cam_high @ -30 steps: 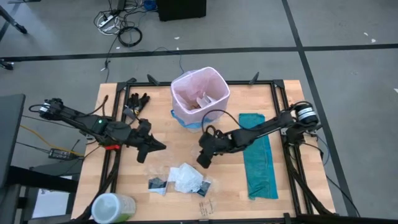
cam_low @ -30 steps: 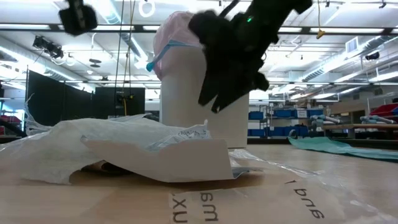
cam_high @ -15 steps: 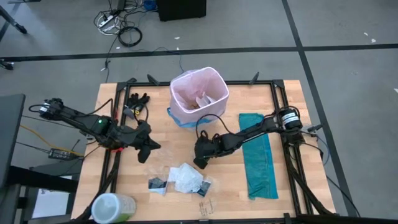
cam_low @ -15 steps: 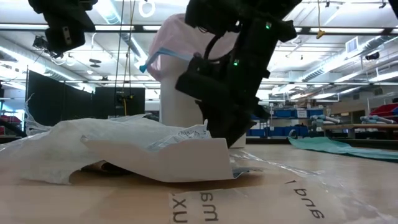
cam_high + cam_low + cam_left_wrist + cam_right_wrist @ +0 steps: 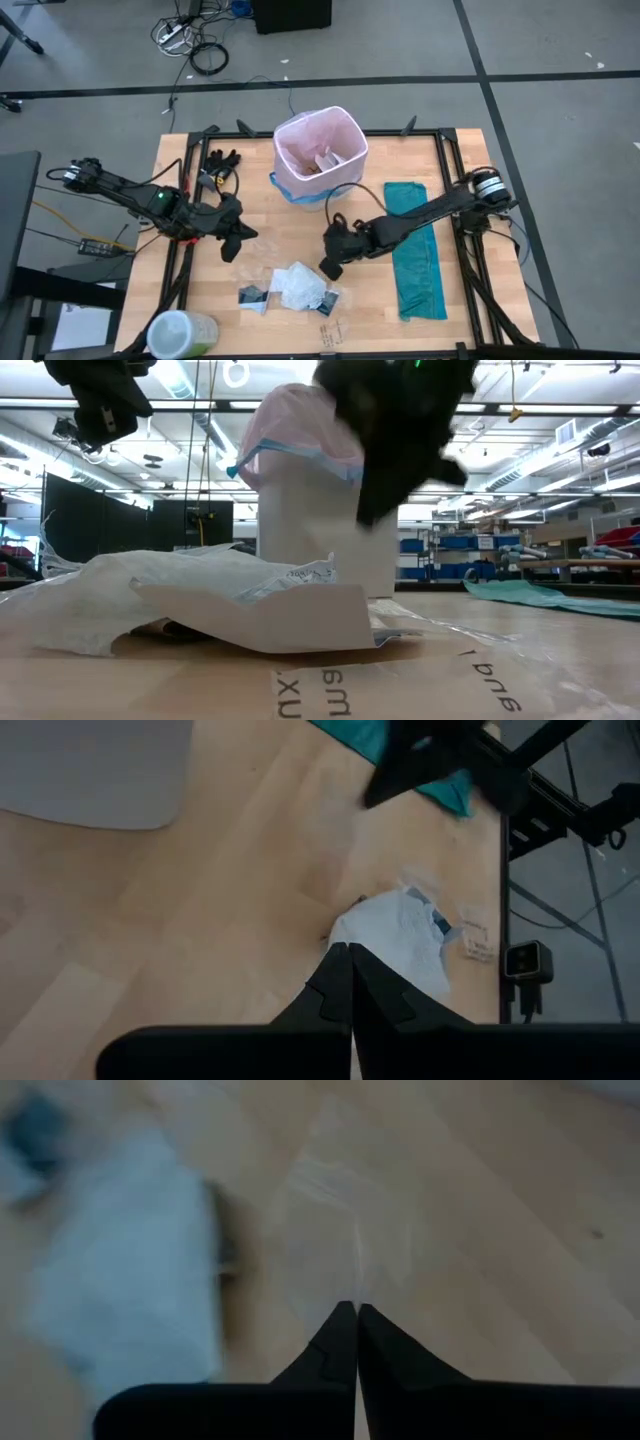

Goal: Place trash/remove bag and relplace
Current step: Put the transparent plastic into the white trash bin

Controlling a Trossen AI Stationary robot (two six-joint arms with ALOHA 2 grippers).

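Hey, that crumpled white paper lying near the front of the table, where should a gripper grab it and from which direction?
Probably from straight above, pinching a raised fold near the middle of the crumpled white paper. It lies low and spread on the table, so a sideways approach would likely slide under nothing. The right gripper, shut, is closest, just beside its right edge.

Pale matt wood with visible grain on the table (image 5: 270,215), framed by dark metal rails. Thin translucent pink plastic, slightly crinkled, with a blue band, on the bag (image 5: 321,150) over a smooth white plastic bin (image 5: 325,525). Just in front of the bin, crumpled white paper and clear glossy wrappers on the table. Beside the bin, opaque teal-green plastic (image 5: 415,250), wrinkled. Matt black plastic on the fingers (image 5: 352,990) of the left gripper (image 5: 236,246) and on the right gripper (image 5: 330,268).
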